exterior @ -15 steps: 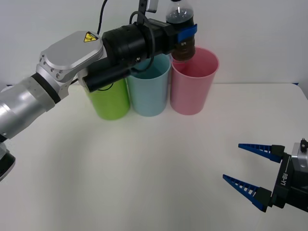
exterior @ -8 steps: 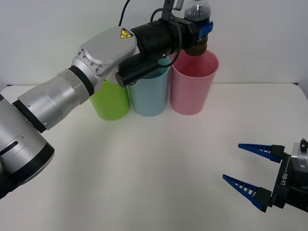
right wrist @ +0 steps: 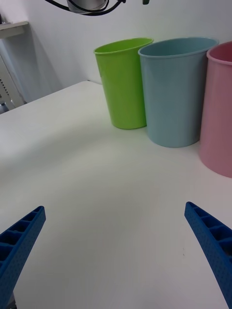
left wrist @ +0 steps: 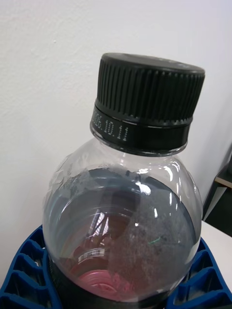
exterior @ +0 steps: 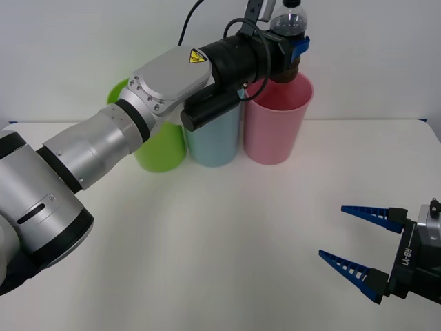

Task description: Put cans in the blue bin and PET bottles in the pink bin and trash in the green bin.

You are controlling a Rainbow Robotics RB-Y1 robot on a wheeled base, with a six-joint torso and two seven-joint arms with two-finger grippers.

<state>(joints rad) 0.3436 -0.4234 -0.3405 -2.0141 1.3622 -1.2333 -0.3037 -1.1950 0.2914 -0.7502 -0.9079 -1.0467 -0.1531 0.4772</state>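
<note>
My left gripper (exterior: 293, 49) is shut on the PET bottle (exterior: 288, 27), a small clear bottle with a black cap (left wrist: 147, 104) and a dark lower half. It holds the bottle upright just above the rim of the pink bin (exterior: 278, 125). Blue fingers (left wrist: 26, 275) wrap the bottle's body in the left wrist view. The blue bin (exterior: 215, 134) stands left of the pink one and the green bin (exterior: 160, 145) farther left, both partly behind my left arm. My right gripper (exterior: 362, 241) hangs open low at the right, apart from all three bins. No cans or trash are in view.
The three bins stand in a row at the back of the white table (exterior: 220, 241), against a white wall. In the right wrist view the green bin (right wrist: 123, 84), blue bin (right wrist: 176, 91) and pink bin (right wrist: 220, 111) stand beyond open table surface.
My left arm has carried the bottle to the right, from over the gap between the blue and pink bins to above the pink bin. The right gripper has not moved.
</note>
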